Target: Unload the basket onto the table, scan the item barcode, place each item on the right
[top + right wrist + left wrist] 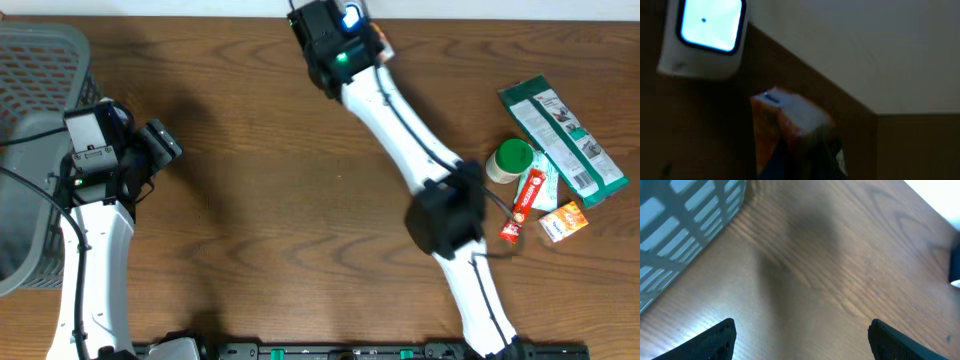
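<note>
My right arm reaches to the table's far edge, where the right gripper (374, 42) is shut on an orange and white item (786, 120). The item's top end is blurred and lit bluish. It sits just below and to the right of the white scanner (704, 39), whose window glows blue; from overhead the scanner (350, 15) shows right by the wrist. No barcode is readable in these views. At the left, near the basket, my left gripper (162, 142) hangs open over bare wood, its dark fingertips (715, 341) far apart with nothing between them.
A grey slatted basket (35, 70) fills the left edge and shows again as the basket (685, 225) in the left wrist view. At the right lie a green packet (562, 138), a green-lidded jar (511, 160), a red tube (524, 205) and a small orange box (563, 222).
</note>
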Available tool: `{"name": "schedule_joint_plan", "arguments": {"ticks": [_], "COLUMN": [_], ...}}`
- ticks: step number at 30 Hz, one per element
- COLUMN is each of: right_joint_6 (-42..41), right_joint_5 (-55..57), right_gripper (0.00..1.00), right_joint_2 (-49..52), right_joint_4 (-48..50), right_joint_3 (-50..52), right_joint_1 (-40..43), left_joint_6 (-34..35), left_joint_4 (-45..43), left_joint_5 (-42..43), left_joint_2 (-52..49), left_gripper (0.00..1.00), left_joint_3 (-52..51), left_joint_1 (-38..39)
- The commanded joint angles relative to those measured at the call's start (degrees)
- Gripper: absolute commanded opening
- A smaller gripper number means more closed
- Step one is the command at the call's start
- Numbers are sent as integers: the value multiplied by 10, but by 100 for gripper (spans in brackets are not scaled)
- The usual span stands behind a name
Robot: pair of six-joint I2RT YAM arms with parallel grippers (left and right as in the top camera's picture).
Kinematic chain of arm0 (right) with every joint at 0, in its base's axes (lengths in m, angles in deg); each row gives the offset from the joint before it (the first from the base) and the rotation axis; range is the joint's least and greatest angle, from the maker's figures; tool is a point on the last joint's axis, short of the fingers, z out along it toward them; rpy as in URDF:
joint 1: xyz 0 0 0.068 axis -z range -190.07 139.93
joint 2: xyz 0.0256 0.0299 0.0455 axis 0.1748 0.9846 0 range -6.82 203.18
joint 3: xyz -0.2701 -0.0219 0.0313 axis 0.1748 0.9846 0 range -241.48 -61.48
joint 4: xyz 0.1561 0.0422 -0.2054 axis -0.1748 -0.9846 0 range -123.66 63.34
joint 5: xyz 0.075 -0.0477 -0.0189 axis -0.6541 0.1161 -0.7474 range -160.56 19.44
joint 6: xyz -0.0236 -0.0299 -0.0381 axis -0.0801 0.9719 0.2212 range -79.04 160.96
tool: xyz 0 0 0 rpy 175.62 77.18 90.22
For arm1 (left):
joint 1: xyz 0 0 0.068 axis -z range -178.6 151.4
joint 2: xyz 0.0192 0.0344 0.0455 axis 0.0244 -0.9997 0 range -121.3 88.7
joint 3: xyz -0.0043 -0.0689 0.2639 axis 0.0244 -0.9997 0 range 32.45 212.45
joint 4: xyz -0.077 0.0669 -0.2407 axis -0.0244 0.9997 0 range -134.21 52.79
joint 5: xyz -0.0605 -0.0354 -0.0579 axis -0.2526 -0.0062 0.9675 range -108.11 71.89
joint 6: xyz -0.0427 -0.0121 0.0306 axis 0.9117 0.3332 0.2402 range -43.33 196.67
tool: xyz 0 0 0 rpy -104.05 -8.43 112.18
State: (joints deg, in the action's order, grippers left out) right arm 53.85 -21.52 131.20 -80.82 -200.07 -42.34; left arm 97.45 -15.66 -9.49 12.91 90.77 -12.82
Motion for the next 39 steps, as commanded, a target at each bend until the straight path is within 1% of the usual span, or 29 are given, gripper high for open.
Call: {"name": "schedule_joint_plan", "arguments": {"ticks": [1,3,5,7,12,14,15,17,21,25,29,30,31,32,34,36,37,39], "right_joint_6": [-148,-171,-188,-193,-198,-206,-217,-237,-268,-275,-270,-270,-270,-270,-270,-269,-270,-270], "right_joint_5": [-149,-229,-285,-314,-326,-326,-325,-320,-318,-318,-318,-320,-320,-324,-339,-355,-362,-374], "right_gripper": [1,1,1,1,1,1,1,1,1,1,1,4,12,45,80,97,99,99], "right_joint_2": [-147,-187,-214,-228,-234,-233,-233,-232,-232,-232,-232,-232,-232,-232,-232,-233,-233,-233], "right_joint_4": [-127,-196,-246,-282,-392,-414,-415,-411,-383,-330,-265,-254,-244,-235,-224,-216,-213,-210], "right_joint_3": [-12,-12,-12,-12,-10,1,24,55,157,275,359,370,379,386,390,389,389,389], "right_joint_1": [16,44,75,102,191,230,265,307,388,444,473,478,481,484,486,485,484,483], "left_joint_6": [-3,-3,-3,-3,-3,-3,-3,-3,-3,-3,-3,-3,-3,-3,-3,-3,-3,-3], "left_joint_4": [1,1,1,1,1,1,1,1,1,1,1,1,1,1,1,1,1,1], "left_joint_5": [-3,-3,-3,-3,-3,-3,-3,-3,-3,-3,-3,-3,-3,-3,-3,-3,-3,-3], "left_joint_2": [-3,-3,-3,-3,-3,-3,-3,-3,-3,-3,-3,-3,-3,-3,-3,-3,-3,-3], "left_gripper": [85,85,85,85,85,85,85,85,85,85,85,85,85,85,85,85,85,85], "left_joint_3": [-1,-1,-1,-1,-1,-1,-1,-1,-1,-1,-1,-1,-1,-1,-1,-1,-1,-1], "left_joint_1": [-2,-2,-2,-2,-2,-2,-2,-2,-2,-2,-2,-2,-2,-2,-2,-2,-2,-2]}}
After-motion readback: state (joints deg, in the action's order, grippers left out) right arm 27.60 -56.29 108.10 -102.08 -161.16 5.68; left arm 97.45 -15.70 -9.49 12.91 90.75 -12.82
